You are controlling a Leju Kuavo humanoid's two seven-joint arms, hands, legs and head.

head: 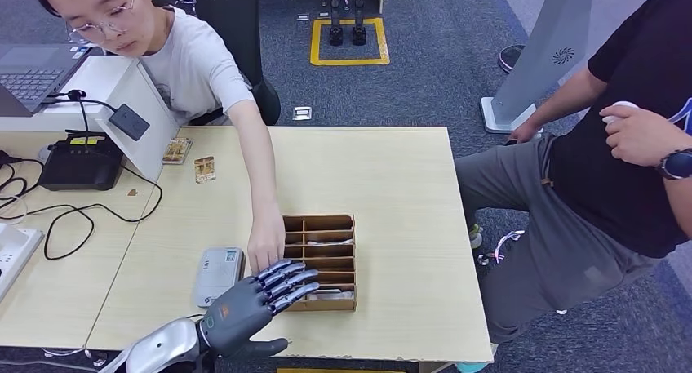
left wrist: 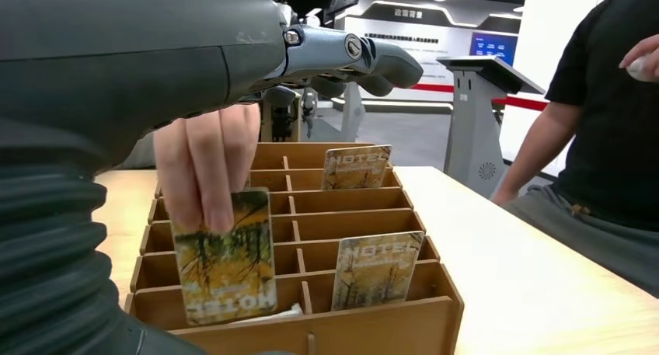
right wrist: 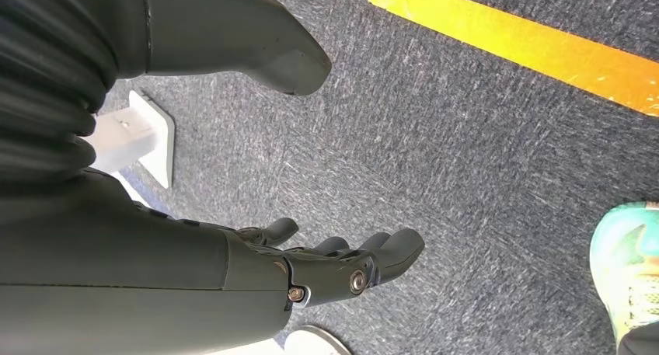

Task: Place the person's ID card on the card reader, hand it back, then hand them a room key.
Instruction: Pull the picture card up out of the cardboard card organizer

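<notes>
Hanging from a person's hand (left wrist: 206,172), a yellow hotel room key (left wrist: 226,258) is pinched at its upper edge just above the near compartments of the wooden card box (head: 320,262) on the desk (head: 400,185). Two more hotel cards (left wrist: 378,269) stand upright in the box. The robot's left hand (head: 253,301) hovers over the box's near left corner, fingers (head: 287,285) stretched out flat and apart, holding nothing. A grey card reader (head: 217,275) lies just left of the box. The right hand (right wrist: 326,266) hangs over the carpet floor (right wrist: 466,153), fingers loosely extended and empty. A second person (head: 620,153) in black sits beside the desk.
</notes>
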